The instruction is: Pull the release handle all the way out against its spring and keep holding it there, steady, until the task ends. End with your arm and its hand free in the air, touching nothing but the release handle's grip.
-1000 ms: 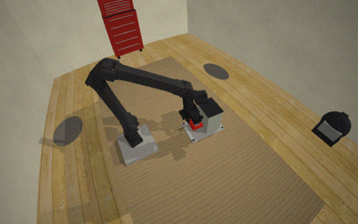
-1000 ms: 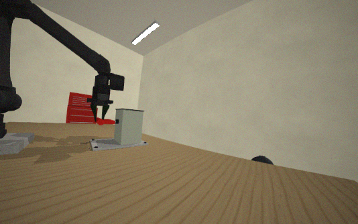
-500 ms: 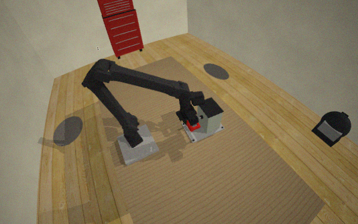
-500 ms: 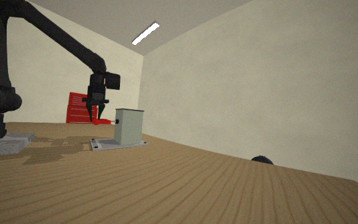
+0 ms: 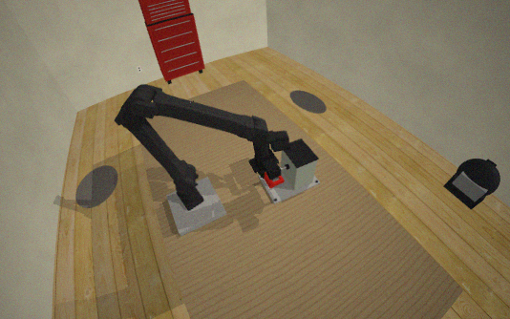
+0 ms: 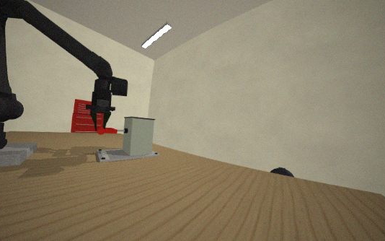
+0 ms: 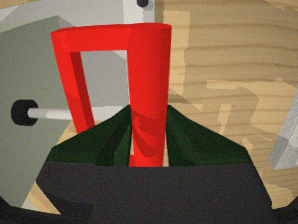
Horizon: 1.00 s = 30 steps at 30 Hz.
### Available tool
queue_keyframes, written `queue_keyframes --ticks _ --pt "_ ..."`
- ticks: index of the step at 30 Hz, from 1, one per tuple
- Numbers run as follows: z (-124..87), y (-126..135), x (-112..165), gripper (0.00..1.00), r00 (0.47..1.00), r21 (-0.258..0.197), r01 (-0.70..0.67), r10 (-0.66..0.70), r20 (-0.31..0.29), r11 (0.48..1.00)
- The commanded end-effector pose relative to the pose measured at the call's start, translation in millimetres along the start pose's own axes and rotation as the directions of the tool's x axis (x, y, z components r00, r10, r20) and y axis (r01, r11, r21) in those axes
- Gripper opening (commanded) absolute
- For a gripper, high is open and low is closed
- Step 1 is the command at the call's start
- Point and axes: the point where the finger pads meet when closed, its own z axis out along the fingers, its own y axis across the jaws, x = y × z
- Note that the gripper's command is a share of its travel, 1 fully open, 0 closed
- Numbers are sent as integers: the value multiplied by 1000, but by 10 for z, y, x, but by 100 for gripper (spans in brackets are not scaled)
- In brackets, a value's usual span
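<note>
The red release handle (image 7: 127,90) is a U-shaped grip on a thin pale rod that runs into a grey housing box (image 5: 299,167) on a bolted grey plate. My gripper (image 7: 148,112) comes down from above and is shut on the handle's outer bar, with dark green fingers on both sides. In the exterior view the handle (image 6: 107,130) stands out from the box (image 6: 138,135), with a stretch of rod showing between them. In the overhead view the gripper (image 5: 270,172) hides most of the handle (image 5: 274,182). The arm hangs in the air above the mat.
My arm's grey base block (image 5: 196,210) sits left of the housing on the brown mat. A red tool cabinet (image 5: 173,38) stands at the far wall. A dark helmet-like object (image 5: 474,181) lies at the right. Two dark round patches (image 5: 308,101) mark the wooden floor.
</note>
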Motion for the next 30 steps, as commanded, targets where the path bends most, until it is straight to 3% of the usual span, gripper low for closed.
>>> queue_keyframes --ticks 1,5,6,30 --pt "12 -463 -39 0 1000 94 -19 20 -8 995" --pt "-1 -571 -31 0 1000 117 -17 19 -12 993" --pt "29 -306 -47 0 1000 65 -21 21 -4 998" --pt "29 -306 -47 0 1000 65 -21 21 -4 998"
